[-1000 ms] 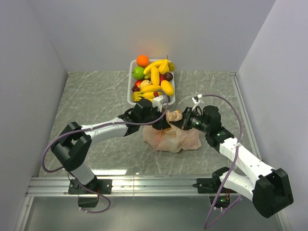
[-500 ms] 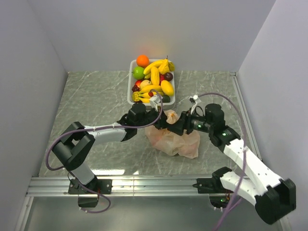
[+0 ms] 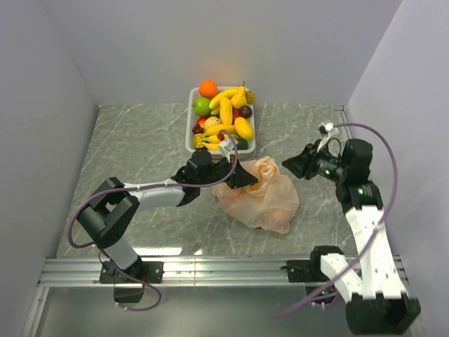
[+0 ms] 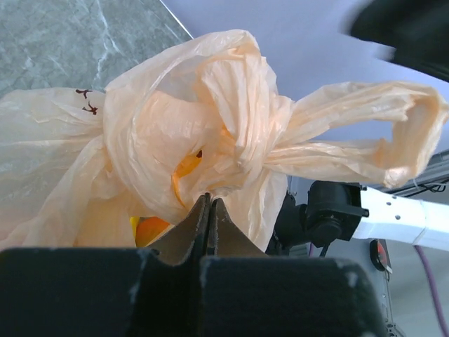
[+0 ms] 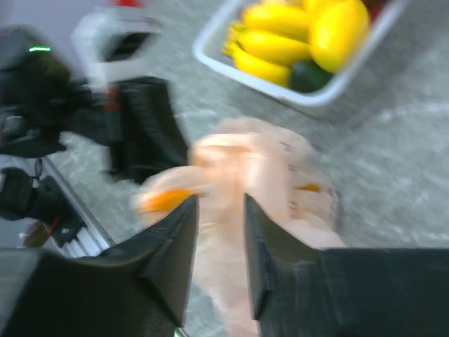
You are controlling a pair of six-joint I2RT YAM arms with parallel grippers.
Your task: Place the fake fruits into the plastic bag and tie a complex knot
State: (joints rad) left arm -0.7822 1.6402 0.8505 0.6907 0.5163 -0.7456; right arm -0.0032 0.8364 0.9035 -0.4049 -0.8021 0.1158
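Left gripper [image 3: 237,177]: just left of centre in the overhead view, at the upper left edge of the plastic bag [image 3: 270,203]. In its wrist view the fingers [image 4: 200,225] are pressed flat together, and a fold of the bag's film appears to be pinched at the tips.
Right gripper [image 3: 292,165]: right of centre in the overhead view, off the bag's upper right and not touching it. In its blurred wrist view the fingers [image 5: 175,246] stand partly apart with nothing between them.
Plastic bag: pale peach and crinkled, lying on the grey marbled table [image 3: 140,140] in the middle of the overhead view.
Knot [image 4: 247,149]: a twisted lump at the centre of the left wrist view, with a handle loop [image 4: 393,130] sticking out to the right.
Fruit in bag: orange [image 4: 151,228] and yellow [image 4: 186,167] patches show through the film, and which fruits they are cannot be told.
Tray [image 3: 190,126]: white, top centre of the overhead view, beyond the bag.
Fake fruits in tray: an orange [image 3: 208,88], a green apple [image 3: 202,106], yellow bananas [image 3: 226,109] and darker pieces, piled up.
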